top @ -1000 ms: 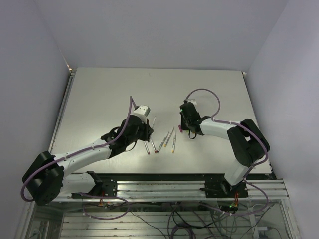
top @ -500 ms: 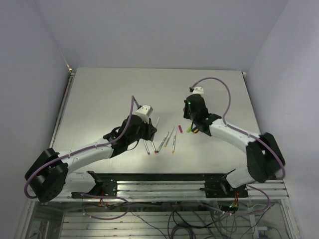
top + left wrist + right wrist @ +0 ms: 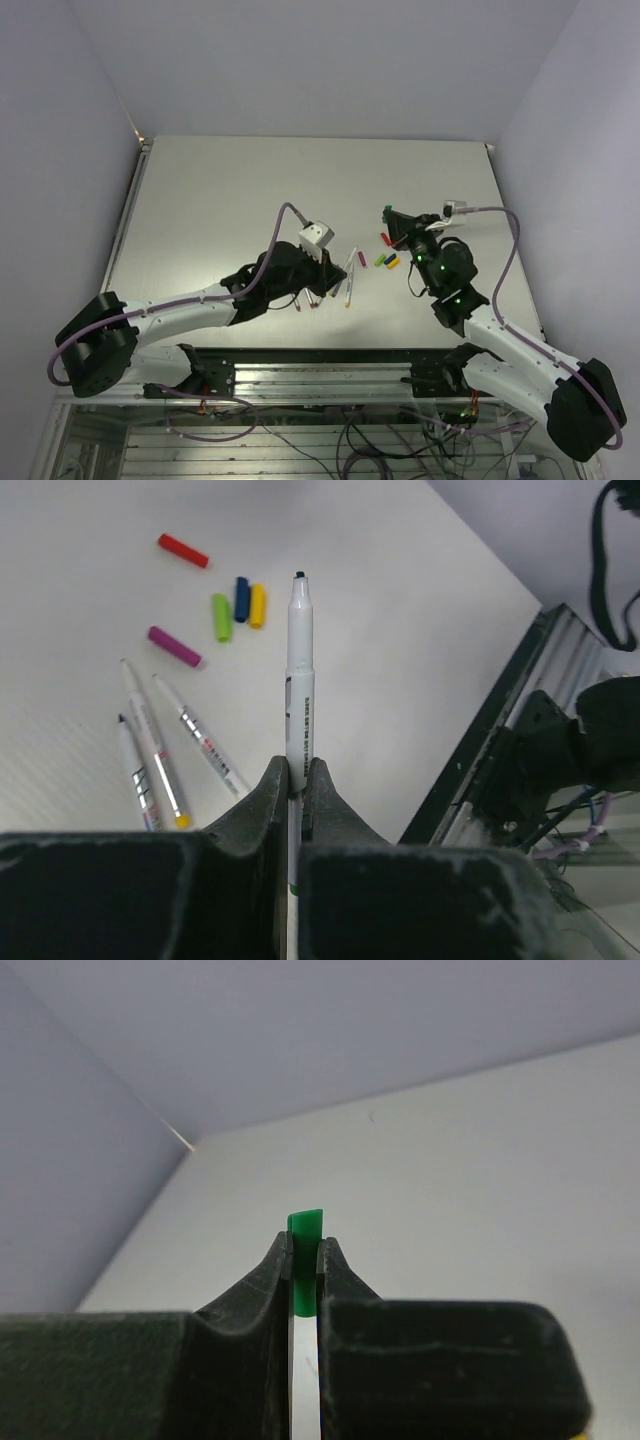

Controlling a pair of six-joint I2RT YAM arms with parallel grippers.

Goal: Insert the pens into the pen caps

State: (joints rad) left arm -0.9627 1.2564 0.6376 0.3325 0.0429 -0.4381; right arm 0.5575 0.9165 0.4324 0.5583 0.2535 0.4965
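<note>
My left gripper [image 3: 292, 765] is shut on a whitish pen [image 3: 299, 660] with a dark tip and holds it above the table, pointing towards the caps. In the top view it [image 3: 330, 262] is just left of them. My right gripper [image 3: 304, 1242] is shut on a green pen cap [image 3: 305, 1228], raised off the table [image 3: 391, 217]. On the table lie a red cap [image 3: 183, 550], a lime green cap [image 3: 220, 617], a dark blue cap [image 3: 241, 598], a yellow cap [image 3: 257, 605] and a magenta cap [image 3: 174, 646]. Five pens [image 3: 155, 748] lie beside them.
The table's near edge and the metal rail [image 3: 330, 372] run just below the pens. The right arm's base and cables [image 3: 560, 770] show past that edge in the left wrist view. Grey walls stand behind and beside the table [image 3: 300, 180].
My right gripper has lifted off the table and drawn back to the right with the green cap. My left gripper has moved right towards the caps with its pen.
</note>
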